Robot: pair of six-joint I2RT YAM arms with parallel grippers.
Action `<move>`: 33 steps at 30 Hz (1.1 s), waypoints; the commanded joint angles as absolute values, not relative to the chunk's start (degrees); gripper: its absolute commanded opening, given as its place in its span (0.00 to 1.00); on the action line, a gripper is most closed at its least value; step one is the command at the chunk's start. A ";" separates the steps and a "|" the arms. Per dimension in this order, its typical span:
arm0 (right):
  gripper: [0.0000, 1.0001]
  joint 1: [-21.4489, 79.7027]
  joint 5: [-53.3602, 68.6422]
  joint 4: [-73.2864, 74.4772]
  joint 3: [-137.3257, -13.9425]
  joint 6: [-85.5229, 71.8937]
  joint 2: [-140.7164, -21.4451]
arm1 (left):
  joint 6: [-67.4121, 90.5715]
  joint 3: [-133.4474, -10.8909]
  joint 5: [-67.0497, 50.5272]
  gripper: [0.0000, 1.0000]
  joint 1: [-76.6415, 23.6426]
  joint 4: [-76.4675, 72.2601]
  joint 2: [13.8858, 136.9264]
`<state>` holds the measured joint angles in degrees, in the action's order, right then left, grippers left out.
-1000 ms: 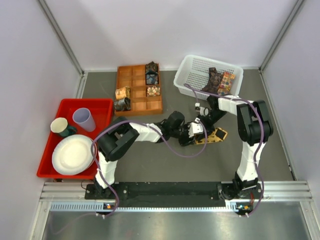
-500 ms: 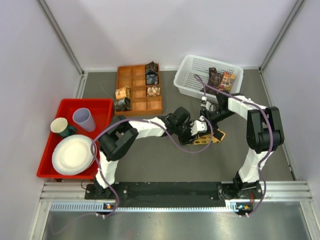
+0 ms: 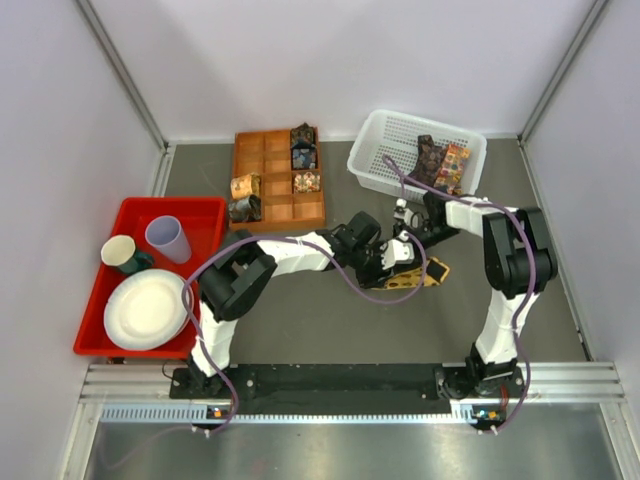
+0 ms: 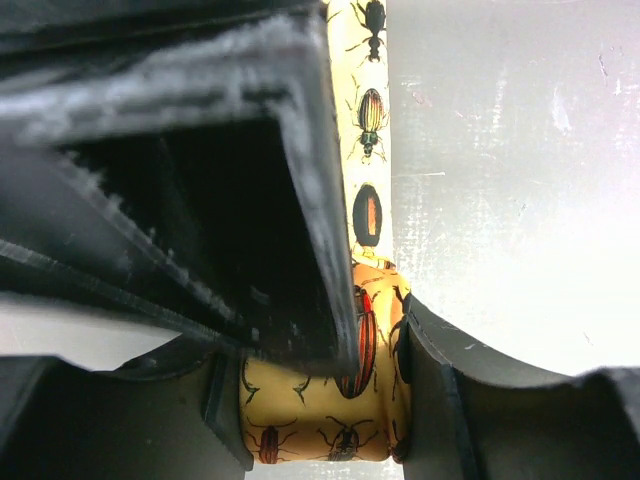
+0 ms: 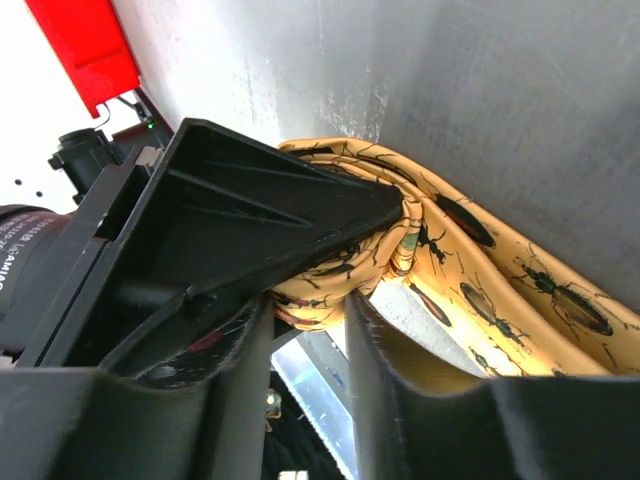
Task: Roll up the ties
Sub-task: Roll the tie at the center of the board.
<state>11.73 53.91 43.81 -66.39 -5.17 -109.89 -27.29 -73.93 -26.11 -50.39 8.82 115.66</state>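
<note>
Gripping what at that step? the technician asked.

"Item: golden-yellow tie point(image 3: 425, 272), beetle print," I answered. "My left claw point(image 4: 320, 400) was closed on its rolled end. The fabric filled the gap and touched both fingers. My right claw point(image 5: 305, 320) was clamped on a bunched fold of the same tie, with a finger of the left claw just beside it."

"Location of the tie?"

"Near the centre of the tabletop point(image 3: 330, 320), held between my two claws. Its free length lay flat on the tabletop. Rolled ties point(image 3: 303, 146) sat in compartments of the orange-brown tray point(image 3: 275, 160). Loose ties point(image 3: 437, 160) lay in the white mesh basket point(image 3: 365, 155)."
</note>
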 commanded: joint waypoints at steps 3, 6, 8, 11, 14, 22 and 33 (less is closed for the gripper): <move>0.07 12.75 55.47 40.69 -66.36 -3.17 -111.88 | -26.63 -71.63 -24.78 0.09 -50.62 21.09 120.58; 0.00 12.66 53.27 41.75 -67.06 -1.67 -113.29 | -26.37 -72.68 -24.79 0.17 -50.62 21.62 121.02; 0.00 12.31 51.43 41.75 -67.59 -0.97 -113.99 | -26.10 -73.91 -25.31 0.22 -50.54 23.99 121.90; 0.00 11.87 48.10 41.13 -67.41 -0.88 -113.82 | -26.19 -74.53 -26.53 0.40 -50.45 23.91 122.43; 0.00 11.69 44.75 40.78 -67.24 -0.70 -113.64 | -25.93 -72.78 -27.59 0.55 -50.27 20.93 120.85; 0.00 11.43 39.38 38.41 -66.27 -2.55 -112.41 | -24.61 -70.40 -31.20 0.70 -49.83 11.70 118.12; 0.00 10.90 33.66 36.21 -64.60 -4.31 -111.09 | -15.12 -63.47 -34.63 0.81 -48.16 -13.78 113.12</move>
<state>11.07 47.20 43.72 -66.35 -6.22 -110.30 -20.05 -67.94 -33.19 -48.45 -4.34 114.93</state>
